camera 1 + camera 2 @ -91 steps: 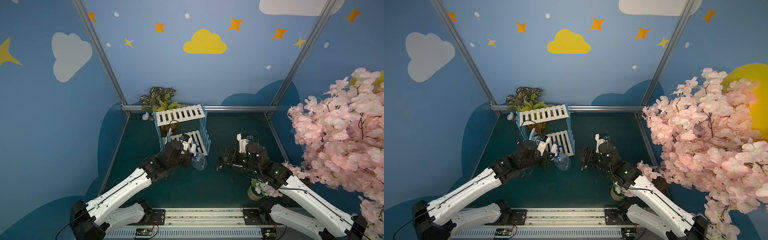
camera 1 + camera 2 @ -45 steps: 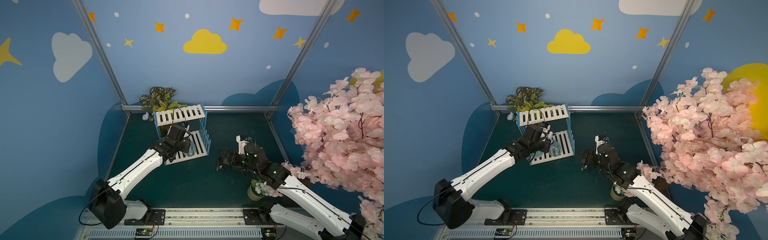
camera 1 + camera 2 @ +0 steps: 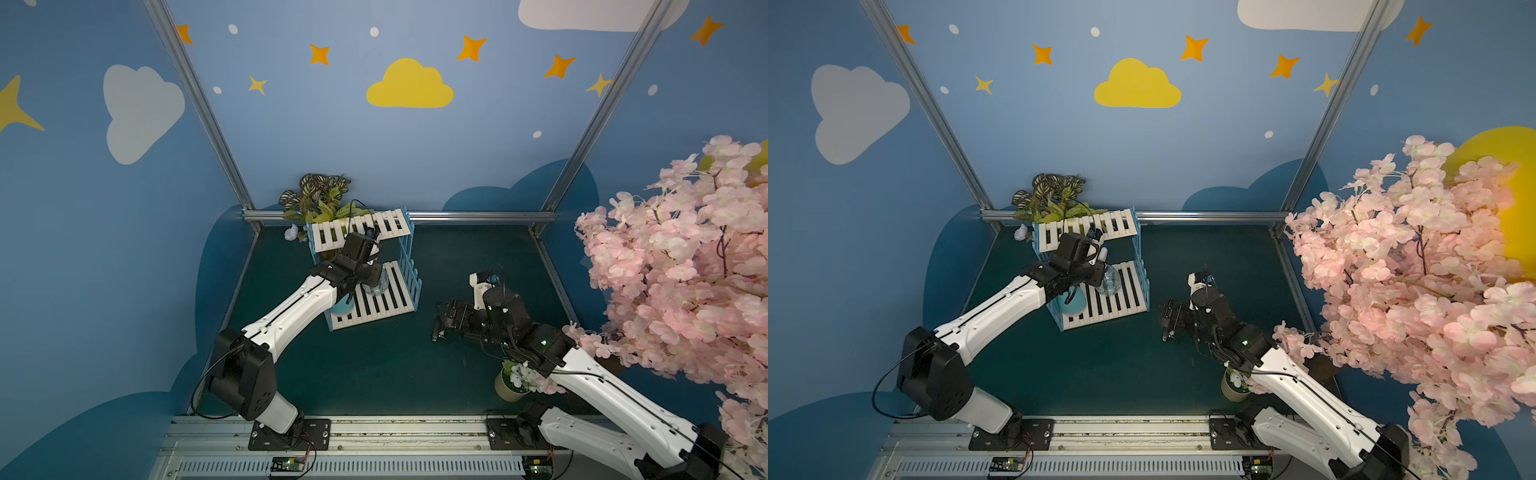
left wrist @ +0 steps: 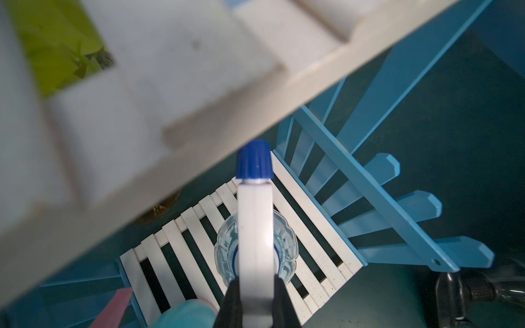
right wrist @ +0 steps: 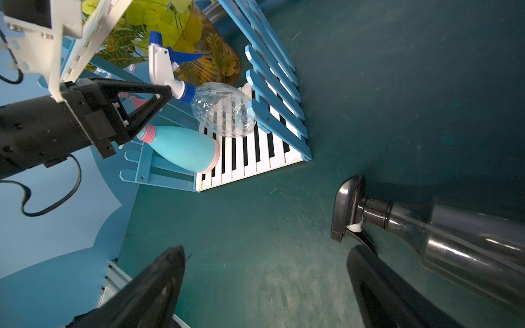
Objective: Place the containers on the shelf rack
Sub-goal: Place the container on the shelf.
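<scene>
We found the shelf rack (image 3: 386, 226) at the back left of the floor (image 3: 374, 365), a plant (image 3: 320, 199) behind it. The standing bottle (image 3: 343, 308) was front left on its lower shelf (image 3: 390, 299), the held bottle (image 3: 376, 286) behind and right of it. The third bottle (image 5: 443, 235) was on the floor, right of the rack

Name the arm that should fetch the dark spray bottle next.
Right. The right gripper is open and empty, with the dark bottle close beside it. The left gripper is busy, shut on the clear bottle at the shelf rack.
</scene>
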